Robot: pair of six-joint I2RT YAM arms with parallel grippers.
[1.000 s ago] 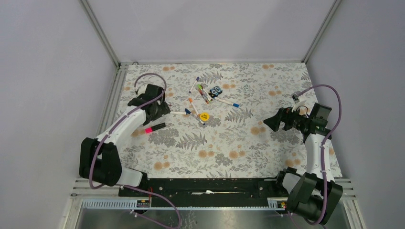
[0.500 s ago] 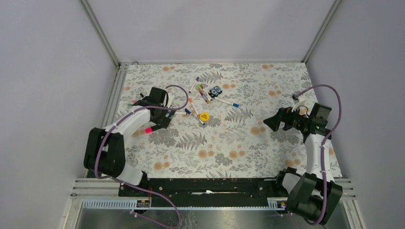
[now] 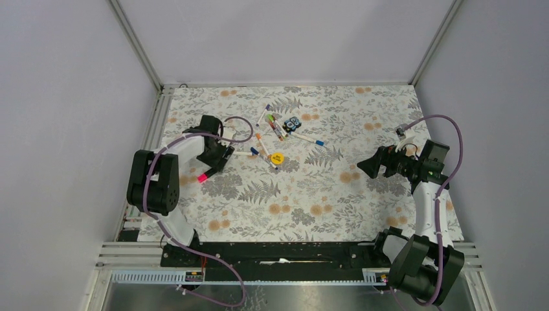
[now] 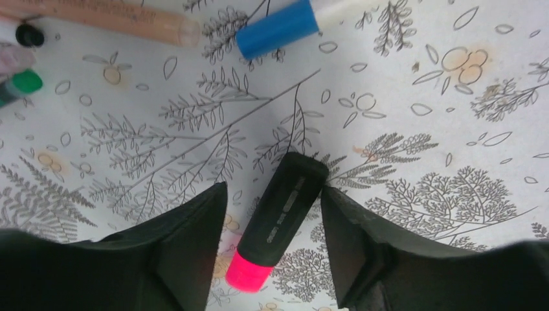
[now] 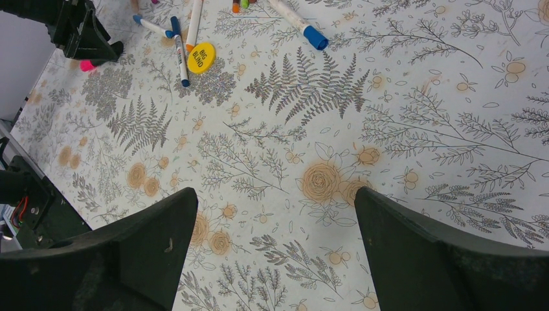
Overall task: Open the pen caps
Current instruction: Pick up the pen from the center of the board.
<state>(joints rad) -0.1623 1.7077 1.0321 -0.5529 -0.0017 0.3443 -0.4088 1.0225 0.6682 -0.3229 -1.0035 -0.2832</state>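
Near the counter's (image 3: 388, 116) left edge, spread left fingers (image 4: 184, 253) straddle a light, stiff, probably slippery highlighter (image 4: 281, 217); best gripped mid-barrel. Right fingers (image 5: 421, 246) spread, empty.

The table cover (image 4: 421, 65) is a matt, smooth printed sheet, cloth or paper I cannot tell; the highlighter (image 4: 285, 207) at lower centre of the left wrist view has a matt black plastic body and a smoother bright pink end. The fingers (image 4: 188, 253) of the left gripper (image 4: 272, 191) are dull black plastic, the blue pen cap (image 4: 277, 29) at the top is smooth with a soft sheen, and the tan barrel (image 4: 110, 16) at upper left looks like smooth plastic. In the top view the frame rails (image 3: 134, 40) are pale brushed metal.
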